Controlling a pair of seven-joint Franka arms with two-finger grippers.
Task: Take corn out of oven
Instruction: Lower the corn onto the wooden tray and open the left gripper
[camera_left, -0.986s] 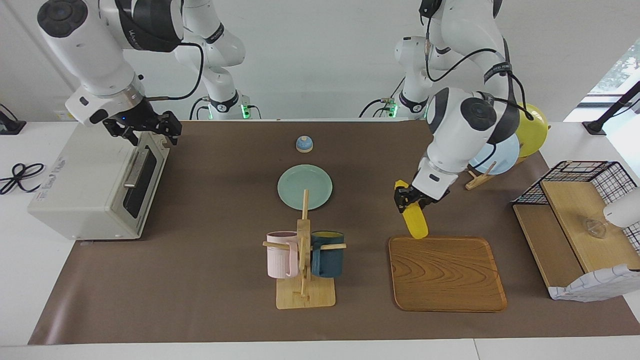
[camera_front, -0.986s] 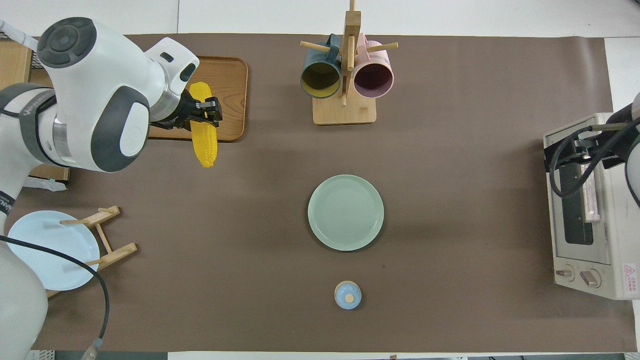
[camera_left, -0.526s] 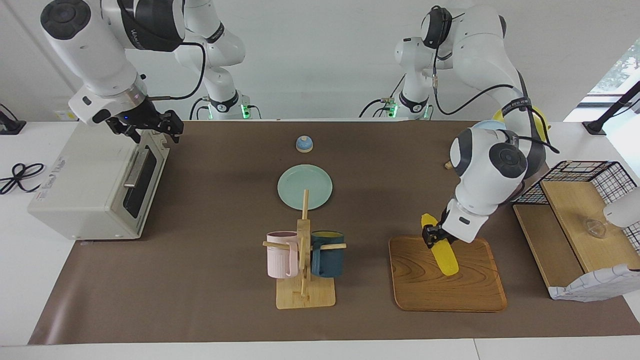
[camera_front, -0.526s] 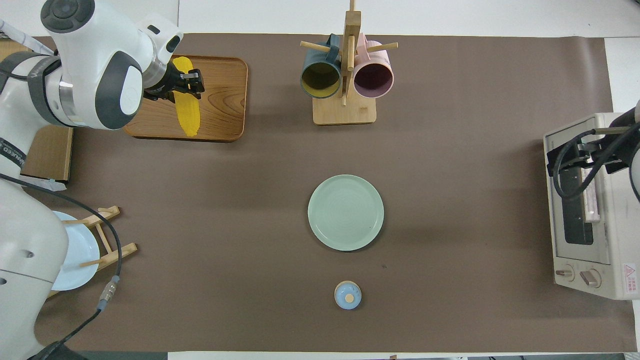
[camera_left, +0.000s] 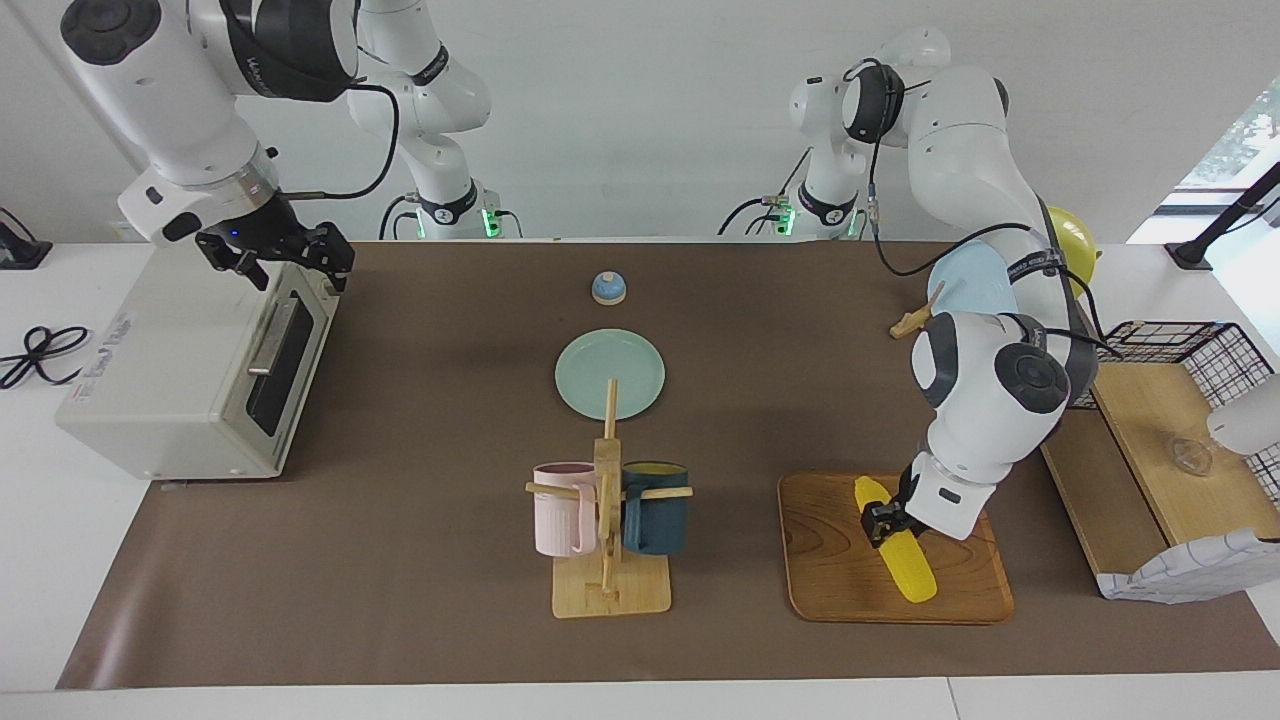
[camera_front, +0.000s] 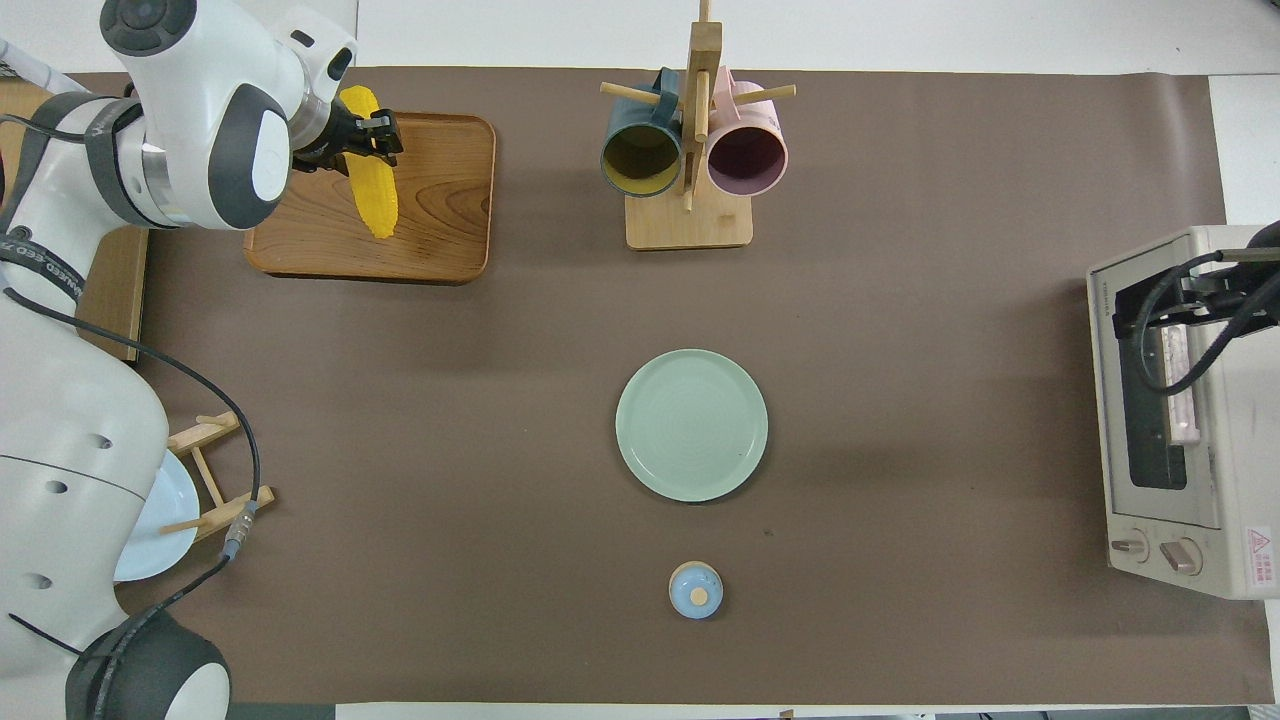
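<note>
The yellow corn (camera_left: 902, 556) (camera_front: 370, 188) hangs tilted in my left gripper (camera_left: 884, 521) (camera_front: 362, 133), which is shut on its upper half. Its lower tip is down at the wooden tray (camera_left: 830, 575) (camera_front: 440, 225); I cannot tell whether it touches. The off-white oven (camera_left: 150, 380) (camera_front: 1235, 430) stands at the right arm's end of the table, its dark glass door and silver handle (camera_left: 272, 335) facing the middle; the door looks shut. My right gripper (camera_left: 275, 258) (camera_front: 1190, 300) hovers open and holding nothing over the oven's top edge above the door.
A wooden mug rack (camera_left: 606, 560) with a pink and a dark blue mug stands beside the tray. A pale green plate (camera_left: 610, 375) and a small blue knobbed lid (camera_left: 608, 288) lie mid-table. A plate stand (camera_left: 985, 280) and wire shelf (camera_left: 1170, 400) sit at the left arm's end.
My left arm carried the corn away from the robots, from over the tray's edge to farther over the tray, and lowered it. The right gripper drifted slightly along the oven's top, still open.
</note>
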